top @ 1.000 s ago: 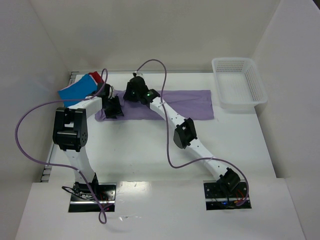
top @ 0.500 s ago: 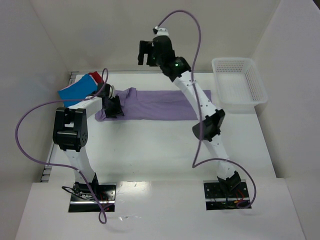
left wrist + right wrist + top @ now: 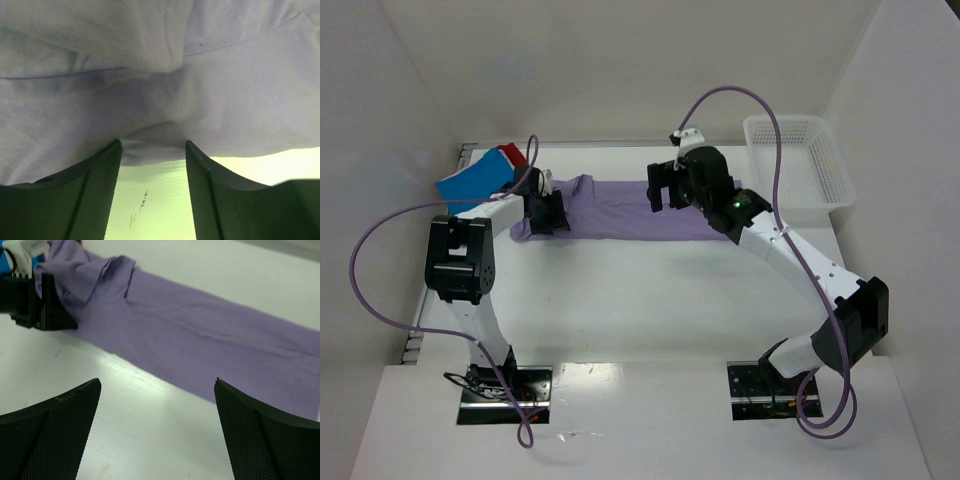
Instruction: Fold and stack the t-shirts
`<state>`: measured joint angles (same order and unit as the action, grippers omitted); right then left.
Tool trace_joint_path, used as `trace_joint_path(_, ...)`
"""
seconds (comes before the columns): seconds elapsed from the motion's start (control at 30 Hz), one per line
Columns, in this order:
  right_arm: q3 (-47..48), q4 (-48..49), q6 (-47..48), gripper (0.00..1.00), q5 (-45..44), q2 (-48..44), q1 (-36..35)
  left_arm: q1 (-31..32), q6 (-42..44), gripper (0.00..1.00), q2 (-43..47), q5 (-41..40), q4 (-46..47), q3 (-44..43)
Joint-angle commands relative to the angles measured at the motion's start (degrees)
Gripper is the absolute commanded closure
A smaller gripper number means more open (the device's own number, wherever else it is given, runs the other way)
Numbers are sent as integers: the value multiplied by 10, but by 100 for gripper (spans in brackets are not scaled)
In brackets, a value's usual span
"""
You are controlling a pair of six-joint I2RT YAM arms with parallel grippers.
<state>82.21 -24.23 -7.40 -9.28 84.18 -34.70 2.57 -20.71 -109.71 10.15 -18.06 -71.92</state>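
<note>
The lavender t-shirt (image 3: 650,212) lies as a long strip across the back of the table. It also shows in the right wrist view (image 3: 200,335) and fills the left wrist view (image 3: 160,75). My left gripper (image 3: 548,213) sits at the strip's left end. It is partly open (image 3: 153,145), with its fingertips at the shirt's near edge and bare table between them. My right gripper (image 3: 663,198) hovers above the middle of the strip, wide open and empty (image 3: 156,385). A folded blue shirt (image 3: 470,181) and a red one (image 3: 510,155) lie at the back left.
A white mesh basket (image 3: 796,165) stands at the back right corner. White walls close in the table at the back and on both sides. The left gripper (image 3: 35,305) shows in the right wrist view, on the shirt's left end.
My right arm left the shirt's left part, rose high at the back, then came down to the right over the shirt's middle. The left gripper has stayed put.
</note>
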Motion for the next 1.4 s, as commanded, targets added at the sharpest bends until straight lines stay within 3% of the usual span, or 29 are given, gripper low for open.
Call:
trace_joint_path(0.0, -109, 179, -56, 0, 71, -8, 2, 2, 27, 36, 36, -6, 15, 6)
trace_joint_path(0.1, -137, 221, -85, 0, 109, 39, 2, 2, 27, 31, 69, -6, 26, 6)
trace_joint_path(0.13, -137, 237, -85, 0, 109, 71, 2, 2, 27, 24, 77, -1, 39, 6)
trace_joint_path(0.3, -131, 280, -79, 21, 81, 148, -8, -10, 53, 15, 108, 64, 56, -1)
trace_joint_path(0.33, -125, 280, -79, 35, 70, 158, -8, -16, 59, 15, 108, 98, 70, -9)
trace_joint_path(0.43, -109, 280, -67, 56, 42, 193, -8, -16, 112, 12, 114, 157, 125, 3)
trace_joint_path(0.6, -87, 298, -41, 80, 37, 225, -8, -16, 119, 12, 53, 161, 102, -19)
trace_joint_path(0.7, -101, 313, -36, 82, 25, 232, -8, -16, 97, 12, 42, 149, 139, -3)
trace_joint_path(1.37, -123, 347, -16, 82, 9, 266, -8, -21, 103, 12, -14, 116, 120, -31)
